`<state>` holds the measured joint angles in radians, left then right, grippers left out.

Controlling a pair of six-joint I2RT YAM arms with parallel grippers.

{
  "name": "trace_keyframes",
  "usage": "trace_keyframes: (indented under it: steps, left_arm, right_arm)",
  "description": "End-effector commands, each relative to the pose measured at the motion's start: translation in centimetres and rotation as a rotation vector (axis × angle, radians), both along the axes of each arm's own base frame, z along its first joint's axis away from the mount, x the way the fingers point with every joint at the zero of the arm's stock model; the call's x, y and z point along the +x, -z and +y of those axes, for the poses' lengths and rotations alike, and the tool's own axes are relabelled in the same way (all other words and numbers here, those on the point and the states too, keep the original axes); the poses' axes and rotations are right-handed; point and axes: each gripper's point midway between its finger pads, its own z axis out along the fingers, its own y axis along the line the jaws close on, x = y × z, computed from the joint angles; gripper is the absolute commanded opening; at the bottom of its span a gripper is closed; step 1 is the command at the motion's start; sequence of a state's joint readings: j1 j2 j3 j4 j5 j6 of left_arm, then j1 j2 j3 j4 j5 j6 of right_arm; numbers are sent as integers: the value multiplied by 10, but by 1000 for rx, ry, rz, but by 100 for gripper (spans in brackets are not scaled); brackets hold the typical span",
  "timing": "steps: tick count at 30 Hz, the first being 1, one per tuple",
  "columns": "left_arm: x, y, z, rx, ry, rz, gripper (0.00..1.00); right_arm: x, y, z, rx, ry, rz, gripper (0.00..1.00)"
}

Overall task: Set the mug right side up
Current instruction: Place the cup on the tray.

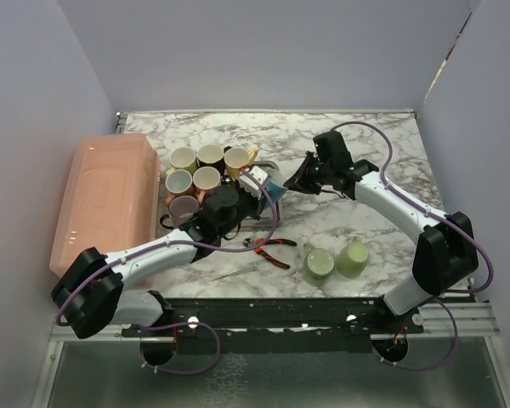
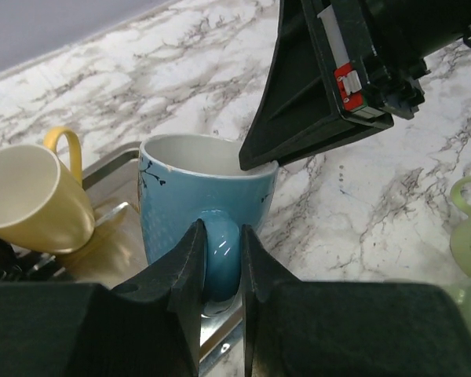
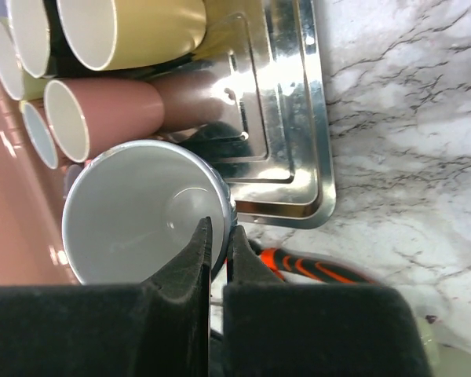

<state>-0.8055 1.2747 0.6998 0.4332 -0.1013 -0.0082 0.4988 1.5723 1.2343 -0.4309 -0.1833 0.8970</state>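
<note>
The blue mug (image 2: 177, 208) is held with its white mouth facing up, over the right side of a metal tray (image 2: 110, 163). My left gripper (image 2: 220, 239) is shut on the mug's handle, one finger on each side. My right gripper (image 3: 220, 232) is shut on the mug's rim, with one finger inside the white bowl (image 3: 129, 212) and the other outside the wall. In the top view the mug (image 1: 272, 184) sits between the left gripper (image 1: 253, 192) and the right gripper (image 1: 296, 181). I cannot tell whether its base rests on the tray.
Several upright mugs (image 1: 200, 170) crowd the tray to the left of the blue one, a yellow mug (image 2: 31, 196) closest. Orange-handled pliers (image 1: 272, 248) lie in front of the tray. Two green mugs (image 1: 333, 260) stand near the right arm's base. A pink bin (image 1: 102, 200) fills the left side.
</note>
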Motion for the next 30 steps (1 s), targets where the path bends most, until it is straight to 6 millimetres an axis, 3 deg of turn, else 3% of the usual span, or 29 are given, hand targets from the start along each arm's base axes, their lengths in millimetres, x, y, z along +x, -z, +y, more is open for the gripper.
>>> trace_keyframes:
  steps: [1,6,13,16,23,30]
  left_arm:
    - [2,37,12,-38,-102,137,10]
    - [0,58,16,-32,-130,190,10]
    - [-2,85,29,6,-190,234,22]
    - [-4,93,32,5,-206,256,27]
    - [-8,101,35,-8,-223,292,36]
    - [-8,96,44,-10,-266,292,59]
  right_arm:
    - [4,-34,17,-11,-116,-237,1]
    - [4,-25,33,-69,-180,-325,1]
    - [4,-22,49,-109,-266,-460,0]
    - [4,-11,51,-131,-285,-461,1]
    - [4,11,49,-170,-287,-417,0]
    - [8,22,48,-205,-260,-336,0]
